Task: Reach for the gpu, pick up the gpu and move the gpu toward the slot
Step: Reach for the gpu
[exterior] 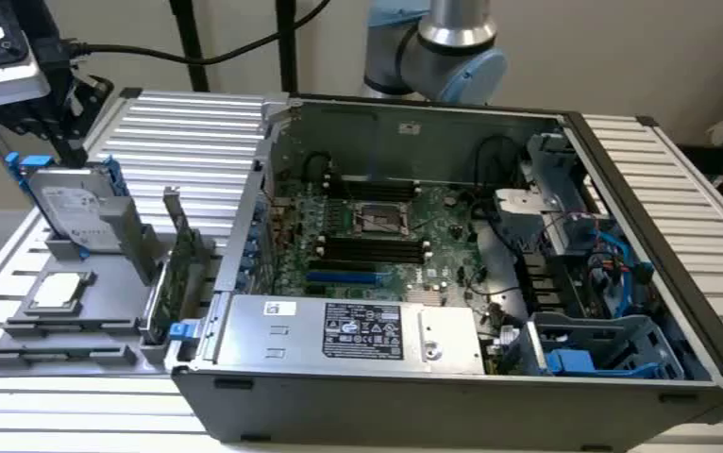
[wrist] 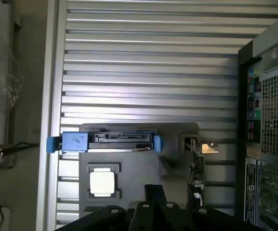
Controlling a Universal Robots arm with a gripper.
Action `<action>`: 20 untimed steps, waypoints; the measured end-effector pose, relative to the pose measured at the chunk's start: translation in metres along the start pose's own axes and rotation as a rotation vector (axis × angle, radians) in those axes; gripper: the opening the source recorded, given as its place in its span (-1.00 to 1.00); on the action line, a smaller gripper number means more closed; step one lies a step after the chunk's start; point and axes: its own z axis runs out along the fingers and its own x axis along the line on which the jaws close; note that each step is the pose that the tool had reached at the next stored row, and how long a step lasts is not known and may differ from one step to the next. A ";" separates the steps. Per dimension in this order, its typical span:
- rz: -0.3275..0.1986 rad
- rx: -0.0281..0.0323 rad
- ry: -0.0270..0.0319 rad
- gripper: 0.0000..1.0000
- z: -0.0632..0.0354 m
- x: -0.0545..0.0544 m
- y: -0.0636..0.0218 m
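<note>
One gripper (exterior: pixel 59 132) hangs upper left in the exterior view; the gpu (exterior: pixel 187 262) stands on edge below-right of it, seemingly apart. Whether the gripper is released or clenched I cannot tell.

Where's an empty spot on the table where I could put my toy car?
The ribbed table is bare beyond the hard drive, up to the computer case. There is a bare strip between the gray holder and the table's near edge. The holder itself is crowded: hard drive, gpu and processor chip sit close together. Inside the case it's packed too.
</note>
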 end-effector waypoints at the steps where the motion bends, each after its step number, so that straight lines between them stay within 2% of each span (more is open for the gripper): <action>1: 0.000 0.0000 0.0000 -0.79 0.0000 0.000 0.0000; 14: 0.000 0.0000 0.0001 -0.79 -0.0001 0.000 -0.0001; 20: 0.000 0.0000 0.0022 -0.79 -0.0005 -0.015 -0.0124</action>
